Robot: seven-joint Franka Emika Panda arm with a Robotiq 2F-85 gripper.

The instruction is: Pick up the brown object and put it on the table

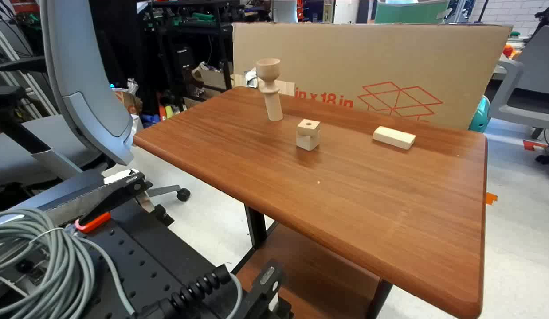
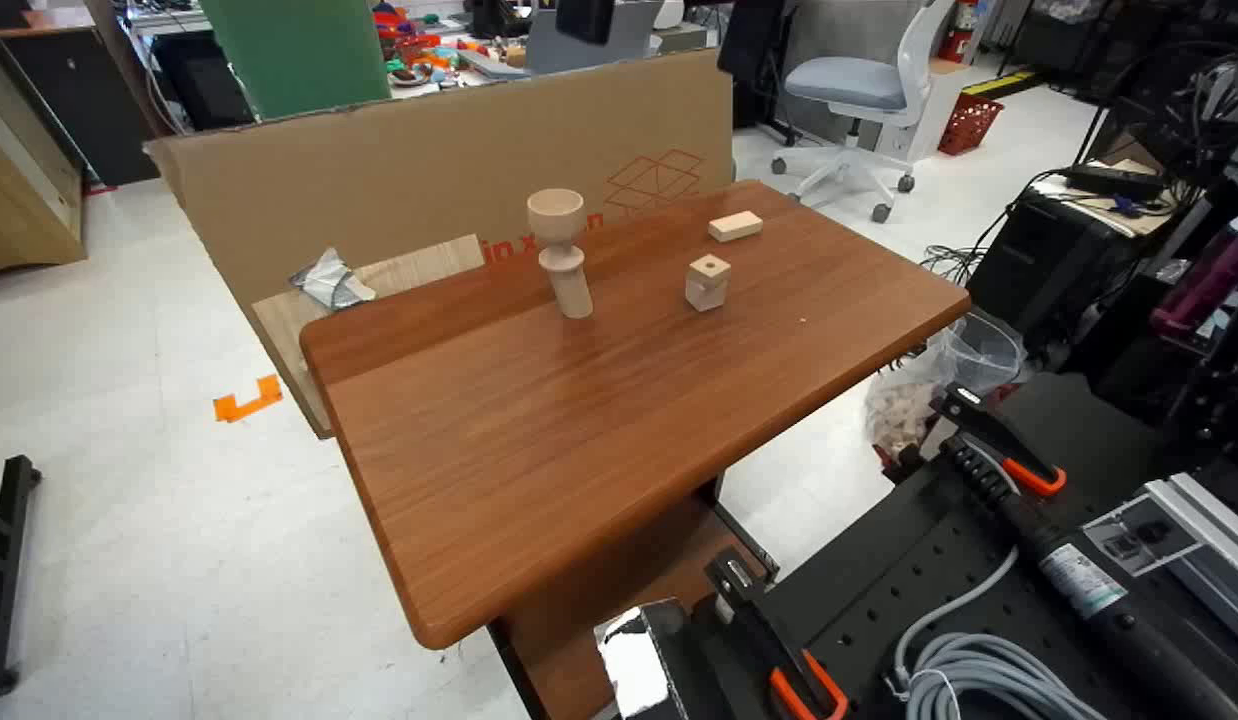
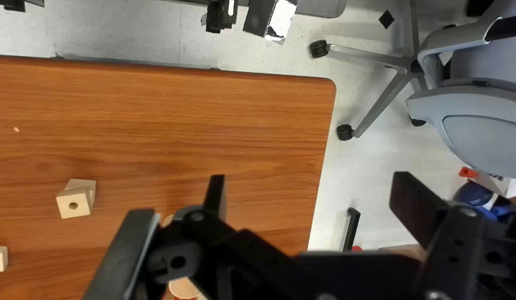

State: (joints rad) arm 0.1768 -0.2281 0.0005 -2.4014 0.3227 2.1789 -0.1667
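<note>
The brown object (image 1: 308, 125) is a small flat tan square with a dark hole in its top. It rests on a thicker plain wooden block (image 1: 307, 141), slightly turned against it. The pair also shows in an exterior view, brown object (image 2: 710, 268) on top, and in the wrist view, brown object (image 3: 73, 204) at the left. The table (image 1: 367, 199) has a glossy reddish-brown top. My gripper (image 3: 309, 179) is open with nothing between its fingers. In the wrist view it is right of the brown object, apart from it, over the table's short edge. Its fingers show at the top edge of one exterior view.
A tall wooden goblet-like piece (image 1: 270, 88) stands beside the stack, also in an exterior view (image 2: 562, 250). A pale wooden bar (image 1: 394, 138) lies on the table on the stack's other side. A large cardboard sheet (image 1: 323, 62) stands along the far edge. A grey chair (image 3: 483, 121) is beside the table.
</note>
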